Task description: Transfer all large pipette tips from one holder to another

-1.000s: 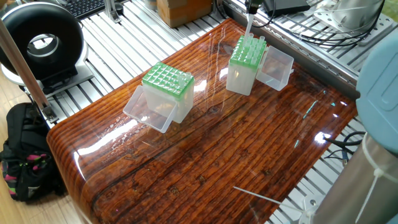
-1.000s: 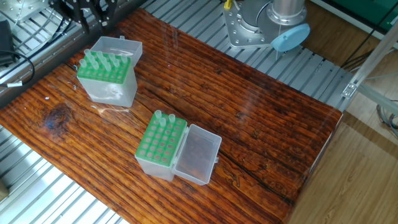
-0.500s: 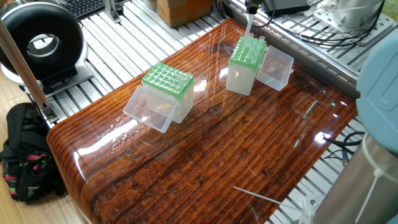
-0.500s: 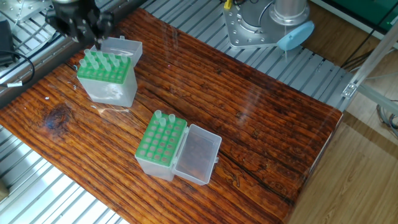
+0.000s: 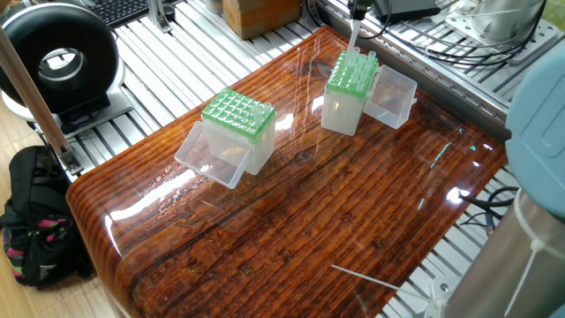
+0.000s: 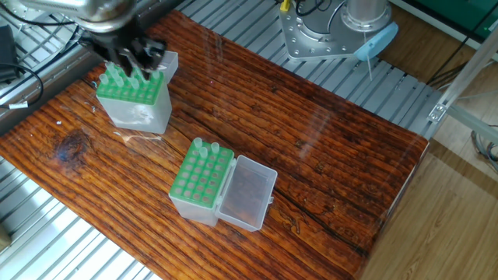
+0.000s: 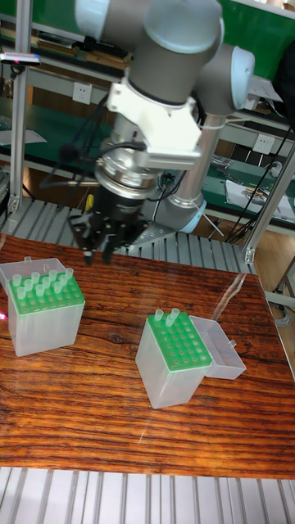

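Arm swings in over source rack (image 6: 134,97) | gripper (image 6: 134,64) now just above large pipette tips (image 6: 124,75) | jaws: cannot tell | three tips in destination rack (image 6: 203,180) on counter (image 6: 327,148) | next pick imminent

1. I see the table (image 5: 291,221) as dark, striped wood under a glossy, mirror-like coat.
2. Both boxes, the full box (image 6: 134,97) and the near-empty box (image 6: 201,183), look to me like frosted translucent plastic with matt green plastic tops.
3. I read the large pipette tips (image 7: 37,285) as clear, whitish plastic.
4. The gripper (image 7: 97,246) appears to me as matt black.
5. The robot arm (image 7: 168,49) shows me smooth grey metal with a soft sheen.
6. The ribbed frame (image 5: 132,79) looks to me like bare aluminium.
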### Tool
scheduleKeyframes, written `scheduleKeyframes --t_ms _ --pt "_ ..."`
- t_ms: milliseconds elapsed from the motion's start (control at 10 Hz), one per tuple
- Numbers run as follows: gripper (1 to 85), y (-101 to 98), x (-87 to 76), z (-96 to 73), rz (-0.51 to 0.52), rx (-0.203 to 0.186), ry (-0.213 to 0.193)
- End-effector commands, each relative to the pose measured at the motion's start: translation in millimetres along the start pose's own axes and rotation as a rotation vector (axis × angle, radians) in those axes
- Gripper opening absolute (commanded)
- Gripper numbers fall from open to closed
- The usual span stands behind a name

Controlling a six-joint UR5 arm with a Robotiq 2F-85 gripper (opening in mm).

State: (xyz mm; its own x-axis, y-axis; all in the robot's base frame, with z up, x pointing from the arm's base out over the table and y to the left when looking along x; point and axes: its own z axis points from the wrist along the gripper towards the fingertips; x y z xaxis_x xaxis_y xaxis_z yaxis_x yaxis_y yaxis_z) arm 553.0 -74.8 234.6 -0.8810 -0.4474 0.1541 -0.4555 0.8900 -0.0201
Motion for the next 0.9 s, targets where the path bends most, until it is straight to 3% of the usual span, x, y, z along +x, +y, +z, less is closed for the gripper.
scheduleKeyframes --t_ms 0,100,200,300,500,800 --pt "32.7 38.5 -16.6 -8.4 0.065 -0.02 -0.018" --pt "31.7 51.0 -15.7 -11.7 0.089 -0.032 -0.015" --pt "31.3 59.2 -15.8 -8.7 0.107 -0.026 -0.019" --pt "29.7 65.1 -13.1 -5.1 0.128 0.003 -0.02" --pt "28.3 74.3 -12.8 -5.1 0.15 0.004 -0.023" --pt "24.7 76.6 -18.6 -5.3 0.03 -0.003 -0.045"
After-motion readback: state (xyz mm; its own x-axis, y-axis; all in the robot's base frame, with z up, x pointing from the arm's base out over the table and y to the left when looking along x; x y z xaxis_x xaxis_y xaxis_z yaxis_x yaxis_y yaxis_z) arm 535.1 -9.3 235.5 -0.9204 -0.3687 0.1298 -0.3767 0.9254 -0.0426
